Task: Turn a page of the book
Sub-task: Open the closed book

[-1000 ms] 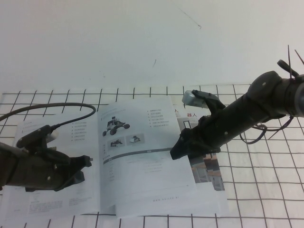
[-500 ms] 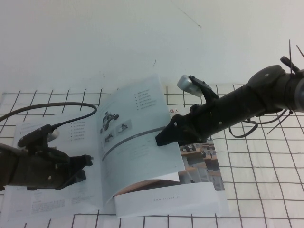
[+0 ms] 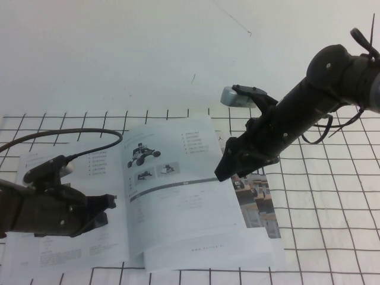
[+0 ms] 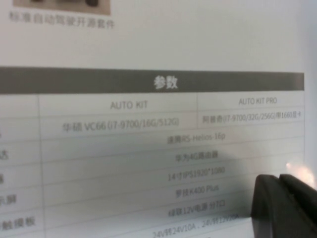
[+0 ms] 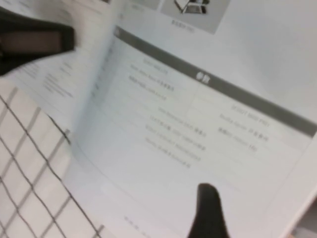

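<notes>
page (image 3: 178, 196) dropped flat | right tool (image 3: 224, 169) above | left tool (image 3: 107, 205) on book (image 3: 65, 249)

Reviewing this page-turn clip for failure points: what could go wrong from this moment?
The page lies almost flat on the right half of the book, unturned, with the right gripper by its outer edge and no hold visible. It may simply settle there, so the turn fails. The left gripper rests low over the left half, where a page swinging across could catch on it.
</notes>
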Controlling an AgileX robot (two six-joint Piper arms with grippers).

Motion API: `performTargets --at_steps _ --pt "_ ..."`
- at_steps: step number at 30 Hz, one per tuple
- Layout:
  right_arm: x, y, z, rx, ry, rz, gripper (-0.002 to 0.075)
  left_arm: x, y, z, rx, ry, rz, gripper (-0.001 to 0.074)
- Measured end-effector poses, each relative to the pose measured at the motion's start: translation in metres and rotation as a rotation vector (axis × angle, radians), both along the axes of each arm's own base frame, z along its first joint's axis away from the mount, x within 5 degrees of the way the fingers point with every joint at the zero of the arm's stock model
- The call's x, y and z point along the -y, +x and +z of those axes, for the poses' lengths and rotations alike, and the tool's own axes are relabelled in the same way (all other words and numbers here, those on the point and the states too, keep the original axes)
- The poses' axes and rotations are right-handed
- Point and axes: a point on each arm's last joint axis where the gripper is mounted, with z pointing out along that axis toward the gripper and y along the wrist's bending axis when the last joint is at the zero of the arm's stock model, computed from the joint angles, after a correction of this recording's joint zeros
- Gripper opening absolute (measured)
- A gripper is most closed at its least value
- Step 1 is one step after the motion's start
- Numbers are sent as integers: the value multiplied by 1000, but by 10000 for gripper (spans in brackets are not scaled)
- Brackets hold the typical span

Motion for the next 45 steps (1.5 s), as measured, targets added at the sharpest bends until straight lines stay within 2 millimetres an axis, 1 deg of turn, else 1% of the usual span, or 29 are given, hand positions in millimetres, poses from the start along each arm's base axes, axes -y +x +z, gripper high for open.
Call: performTargets --at_steps 5,11,13,19,22,27,30,40,45 --pt "6 0 -5 -11 -94 -29 471 0 0 0 1 -4 5 -2" --pt "4 7 -6 20 -67 -92 471 0 0 0 0 -8 10 -2" --pt "2 10 -12 9 -51 -118 471 0 0 0 0 -8 11 -2" --pt "-1 14 -39 -54 -57 -139 471 0 0 0 0 -9 12 -2" --pt "-2 15 -44 -73 -51 -148 471 0 0 0 0 -9 12 -2" --pt "-6 14 -41 -103 -5 -169 471 0 0 0 0 -10 12 -2" --pt "-6 13 -36 -102 2 -161 471 0 1 0 0 -12 15 -2" --pt "-4 19 -3 -39 -39 -104 471 0 1 0 2 -9 10 -2" --pt "-5 19 -4 -53 -39 -104 471 0 1 0 3 -10 12 -2"
